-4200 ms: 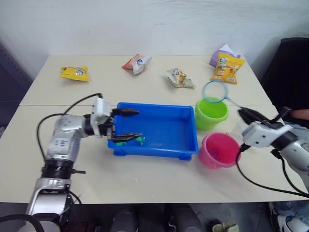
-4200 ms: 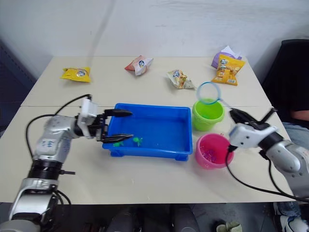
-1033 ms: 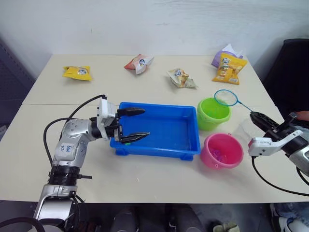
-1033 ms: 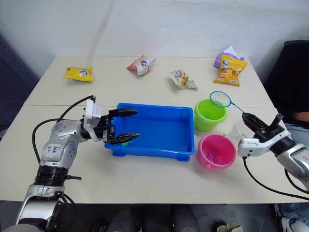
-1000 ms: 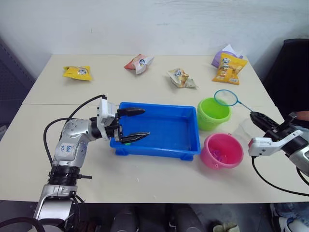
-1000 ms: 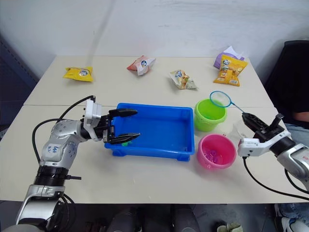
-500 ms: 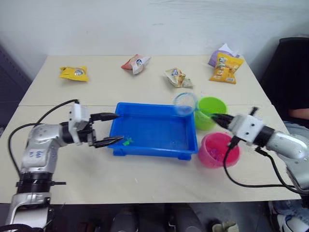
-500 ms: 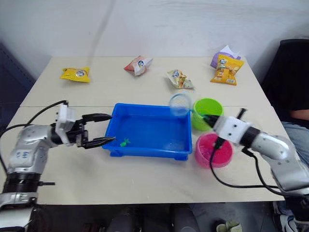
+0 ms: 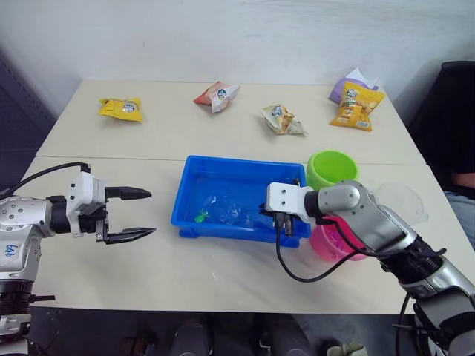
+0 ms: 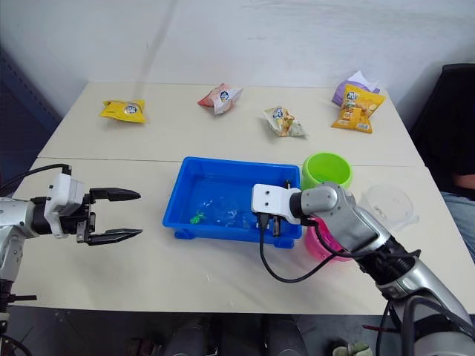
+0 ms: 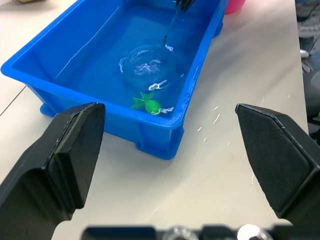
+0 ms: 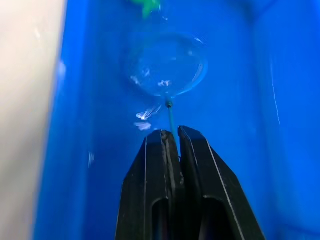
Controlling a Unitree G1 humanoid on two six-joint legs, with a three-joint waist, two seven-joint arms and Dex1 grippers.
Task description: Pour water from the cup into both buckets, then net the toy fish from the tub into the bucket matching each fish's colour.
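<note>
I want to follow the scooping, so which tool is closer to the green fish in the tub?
Right. The right tool is over the tub's right end, the net beside the green fish. The left tool hangs open outside the tub.

The left arm lies low across the table, forearm level, wrist straight. The left gripper [image 9: 132,215] points sideways toward the tub [image 9: 194,172], its two black fingers spread wide, one above the other, nothing between them. The right arm reaches in across its own side, elbow bent, forearm angled down. The right gripper [image 12: 171,137] has its fingers pressed together on the net [image 12: 167,63] handle, the hoop straight ahead of the fingertips.
</note>
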